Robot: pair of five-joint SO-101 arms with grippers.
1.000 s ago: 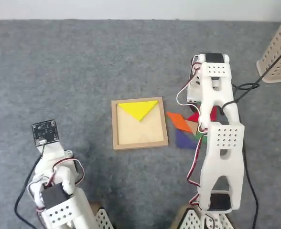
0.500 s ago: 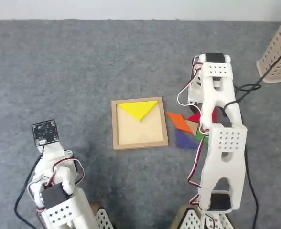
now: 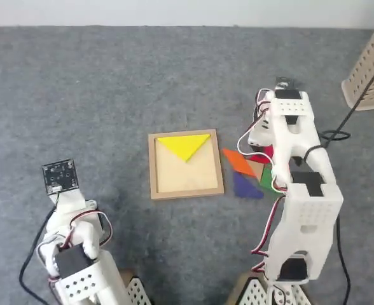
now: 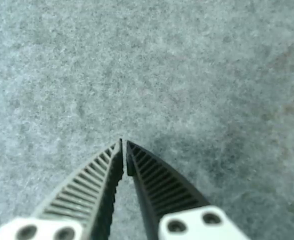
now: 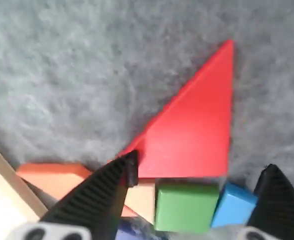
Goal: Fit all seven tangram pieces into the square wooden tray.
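Note:
The square wooden tray (image 3: pixel 154 166) lies mid-table with a yellow triangle (image 3: pixel 184 145) in its far half. Right of it lie an orange parallelogram (image 3: pixel 238 162), a purple triangle (image 3: pixel 245 185), a bare-wood piece (image 3: pixel 256 168), a green piece (image 3: pixel 265 179) and a red triangle (image 3: pixel 261 154). My right arm (image 3: pixel 290 130) hangs over this cluster. My right gripper (image 5: pixel 202 167) is open, its fingers straddling the red triangle (image 5: pixel 197 135), with a green square (image 5: pixel 185 206), a blue piece (image 5: pixel 232 202) and the orange piece (image 5: pixel 54 177) close by. My left gripper (image 4: pixel 124 145) is shut over bare carpet.
Grey carpet covers the table. The left arm (image 3: pixel 72 216) sits at the near left, well away from the tray. A slotted beige basket (image 3: pixel 371 70) stands at the far right. The tray's rim (image 5: pixel 2 175) shows next to the orange piece.
The right arm has shifted slightly right and toward the near side over the pieces, uncovering more of the red triangle. The left arm has not moved.

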